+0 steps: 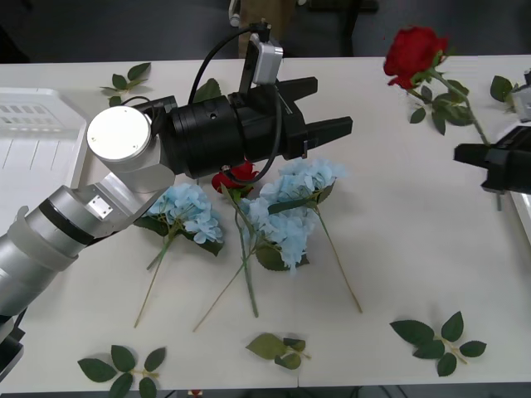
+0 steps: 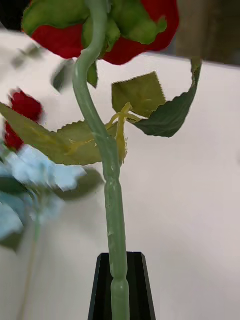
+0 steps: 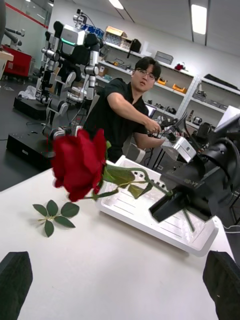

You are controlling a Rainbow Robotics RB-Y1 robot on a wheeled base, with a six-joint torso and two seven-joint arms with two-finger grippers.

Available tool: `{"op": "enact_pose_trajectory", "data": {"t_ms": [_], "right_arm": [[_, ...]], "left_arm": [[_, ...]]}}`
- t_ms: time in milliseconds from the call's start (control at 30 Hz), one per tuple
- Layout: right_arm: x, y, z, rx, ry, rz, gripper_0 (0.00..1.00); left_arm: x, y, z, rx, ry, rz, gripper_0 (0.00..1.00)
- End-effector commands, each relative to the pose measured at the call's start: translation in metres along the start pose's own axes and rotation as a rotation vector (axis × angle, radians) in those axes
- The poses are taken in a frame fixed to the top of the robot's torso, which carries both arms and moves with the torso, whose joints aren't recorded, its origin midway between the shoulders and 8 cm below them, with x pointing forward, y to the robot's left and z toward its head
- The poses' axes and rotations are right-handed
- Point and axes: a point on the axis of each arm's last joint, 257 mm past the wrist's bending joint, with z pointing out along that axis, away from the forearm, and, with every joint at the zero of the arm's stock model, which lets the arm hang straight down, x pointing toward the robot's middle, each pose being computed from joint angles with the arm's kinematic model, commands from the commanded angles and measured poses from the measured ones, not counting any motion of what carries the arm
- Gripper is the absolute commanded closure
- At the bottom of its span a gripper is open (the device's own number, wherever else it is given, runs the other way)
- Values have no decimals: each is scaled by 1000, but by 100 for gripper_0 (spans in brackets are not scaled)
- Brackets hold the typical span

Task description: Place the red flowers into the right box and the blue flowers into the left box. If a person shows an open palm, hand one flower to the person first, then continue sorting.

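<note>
Right tool (image 1: 461, 154), at 3 o'clock on the table (image 1: 398, 249), is clamped on a red rose (image 1: 413, 51) by the stem, whose long axis rises toward 11 o'clock. Right box (image 3: 165, 220) lies just beneath. Left tool (image 1: 332, 106) is spread wide above the blue flowers (image 1: 290, 207) at centre.

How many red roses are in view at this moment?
2. One red rose is held up by its stem in the right gripper at the table's right side; another red rose lies partly hidden under the open left gripper. More may be hidden.
</note>
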Motion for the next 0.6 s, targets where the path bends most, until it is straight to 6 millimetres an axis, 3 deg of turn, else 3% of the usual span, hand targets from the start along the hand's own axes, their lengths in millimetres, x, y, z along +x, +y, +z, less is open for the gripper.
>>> {"op": "enact_pose_trajectory", "data": {"t_ms": [33,200,400,600], "right_arm": [[21,-76,-73,228,219,-111,100],[67,-151,-126,398,373,-59,100],[113,-227,-164,608,439,-72,100],[154,-257,-186,699,472,-12,100]], "left_arm": [[35,-11,-19,21,80,-126,0],[78,-4,-56,5,224,-264,0],[115,22,-120,-76,471,-379,0],[121,40,-182,-149,688,-463,0]]}}
